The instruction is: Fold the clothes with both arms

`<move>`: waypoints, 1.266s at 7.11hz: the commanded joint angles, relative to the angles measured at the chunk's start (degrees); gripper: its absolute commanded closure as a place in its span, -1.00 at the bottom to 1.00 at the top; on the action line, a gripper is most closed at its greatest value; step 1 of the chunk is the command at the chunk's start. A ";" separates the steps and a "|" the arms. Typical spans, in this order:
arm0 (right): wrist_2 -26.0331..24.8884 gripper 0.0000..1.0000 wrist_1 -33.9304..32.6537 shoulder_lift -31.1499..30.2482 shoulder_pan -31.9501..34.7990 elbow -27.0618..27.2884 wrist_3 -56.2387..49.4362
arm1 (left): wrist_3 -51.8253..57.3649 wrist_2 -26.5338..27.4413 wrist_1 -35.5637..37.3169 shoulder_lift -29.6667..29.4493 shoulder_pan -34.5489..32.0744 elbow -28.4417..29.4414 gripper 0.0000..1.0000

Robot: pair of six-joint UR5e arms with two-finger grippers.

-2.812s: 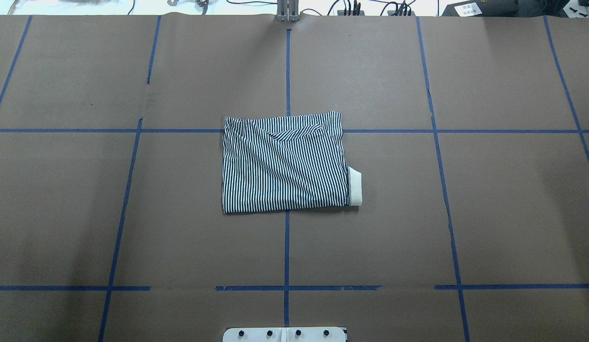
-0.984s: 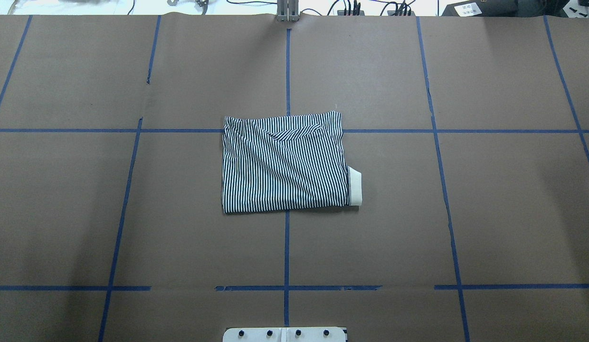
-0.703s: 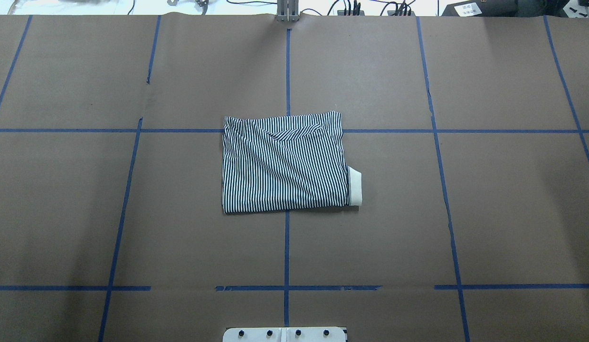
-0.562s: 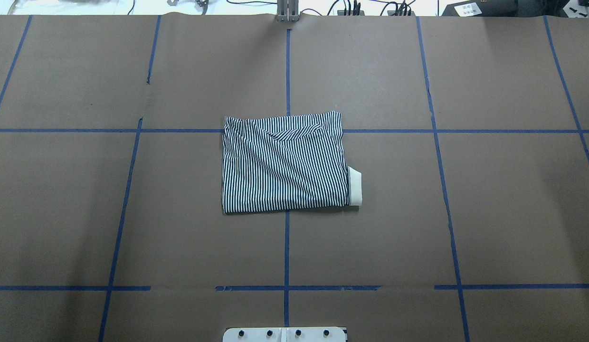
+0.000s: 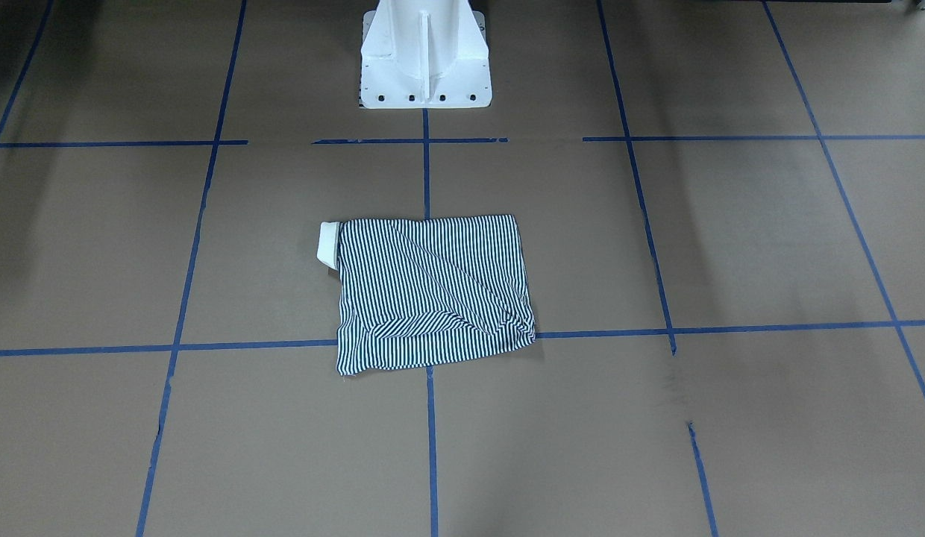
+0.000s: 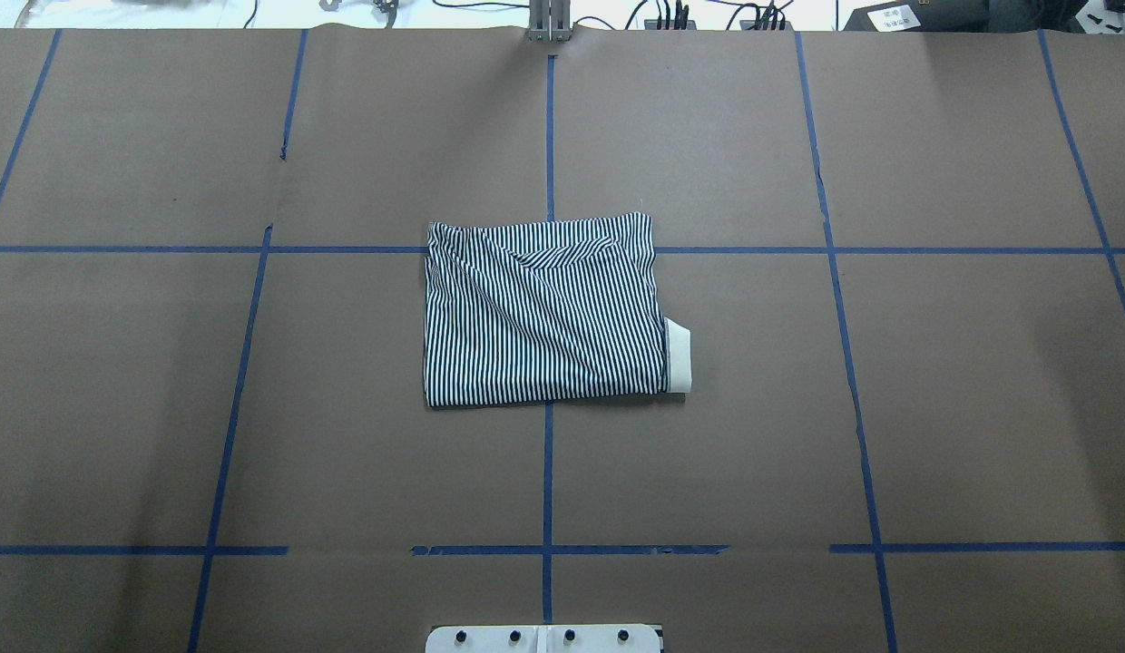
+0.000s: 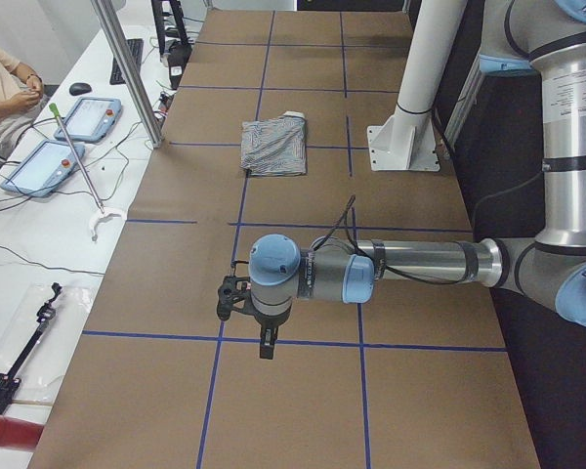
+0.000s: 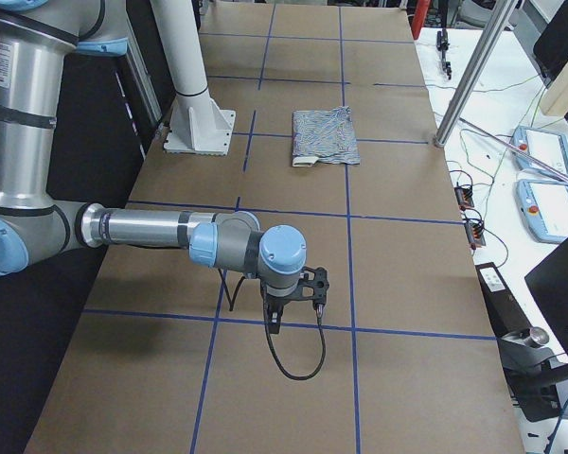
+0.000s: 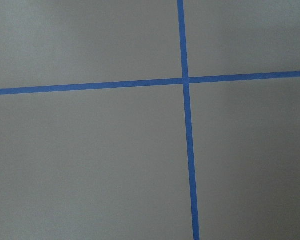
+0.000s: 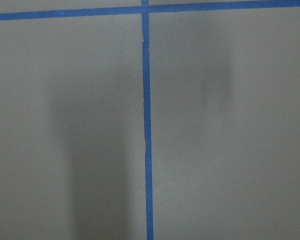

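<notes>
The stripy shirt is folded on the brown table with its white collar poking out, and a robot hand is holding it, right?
No hand is holding it. The overhead view shows the shirt folded on the table, white collar poking out, nothing touching it. In the side views the left gripper and right gripper hang far from it.

Navy-and-white striped shirt (image 6: 544,313) on a brown worktop (image 6: 753,435)
Cream-white collar (image 6: 678,355), blue tape lines (image 6: 548,472), silver-grey left arm (image 7: 420,262) with light-blue caps.
</notes>
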 commanded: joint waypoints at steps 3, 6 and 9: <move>-0.09 -1.00 0.00 0.00 -0.09 -0.53 0.02 | 0.00 0.00 0.00 0.02 0.00 0.16 -1.00; 0.00 -1.00 0.09 0.00 -0.18 -0.70 0.02 | 0.00 0.00 0.09 0.02 0.00 0.16 -1.00; 0.00 -1.00 0.09 0.17 -0.18 -0.70 0.02 | 0.00 0.00 0.09 0.02 0.00 0.16 -1.00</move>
